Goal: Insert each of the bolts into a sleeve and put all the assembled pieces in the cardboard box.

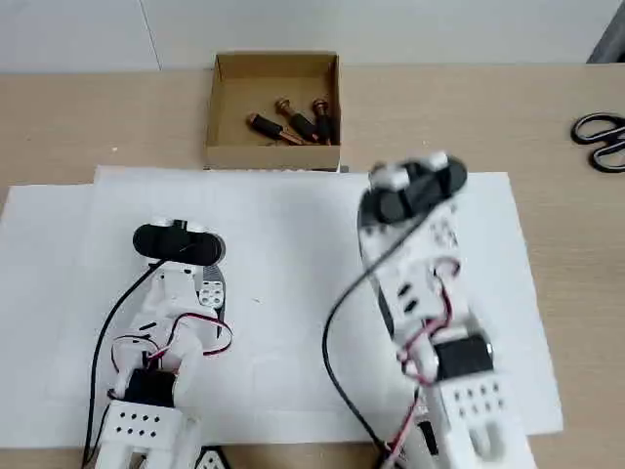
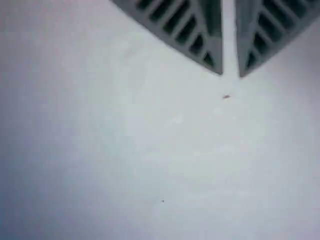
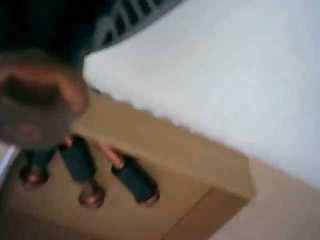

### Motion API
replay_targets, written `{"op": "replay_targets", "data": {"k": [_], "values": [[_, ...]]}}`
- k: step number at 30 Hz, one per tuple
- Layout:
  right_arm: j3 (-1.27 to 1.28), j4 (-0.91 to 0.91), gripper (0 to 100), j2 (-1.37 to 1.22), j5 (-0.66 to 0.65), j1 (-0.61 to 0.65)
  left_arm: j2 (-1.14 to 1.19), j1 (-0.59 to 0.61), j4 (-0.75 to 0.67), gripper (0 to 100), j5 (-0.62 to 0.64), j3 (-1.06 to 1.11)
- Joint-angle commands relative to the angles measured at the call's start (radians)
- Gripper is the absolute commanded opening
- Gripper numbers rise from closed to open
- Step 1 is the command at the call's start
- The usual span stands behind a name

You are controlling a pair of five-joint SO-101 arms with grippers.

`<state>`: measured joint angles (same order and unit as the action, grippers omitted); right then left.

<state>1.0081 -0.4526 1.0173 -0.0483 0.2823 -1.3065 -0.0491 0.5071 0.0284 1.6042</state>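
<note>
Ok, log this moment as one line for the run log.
cardboard box: three assembled pieces inside | left arm: over white sheet, jaws shut | right arm: beside box, load unclear

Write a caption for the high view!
Two arms over a white sheet; three assembled pieces lie in the cardboard box.
</note>
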Motion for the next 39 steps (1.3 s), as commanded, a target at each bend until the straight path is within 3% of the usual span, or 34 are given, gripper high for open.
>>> {"op": "replay_targets", "data": {"k": [1, 20, 36, 39], "values": [[-0.215, 0.116, 0.3, -0.242, 0.011, 0.004, -0.012, -0.006, -0.025, 1, 0.002, -0.002], [-0.873, 0.593, 0.3, -1.239, 0.011, 0.019, -0.012, -0.006, -0.025, 1, 0.002, -0.002], [-1.324, 0.608, 0.9, -1.71, 0.002, 0.107, -0.012, -0.006, -0.025, 1, 0.002, -0.002], [-1.367, 0.561, 1.0, -1.758, -0.075, 0.116, -0.012, -0.006, -0.025, 1, 0.002, -0.002]]}}
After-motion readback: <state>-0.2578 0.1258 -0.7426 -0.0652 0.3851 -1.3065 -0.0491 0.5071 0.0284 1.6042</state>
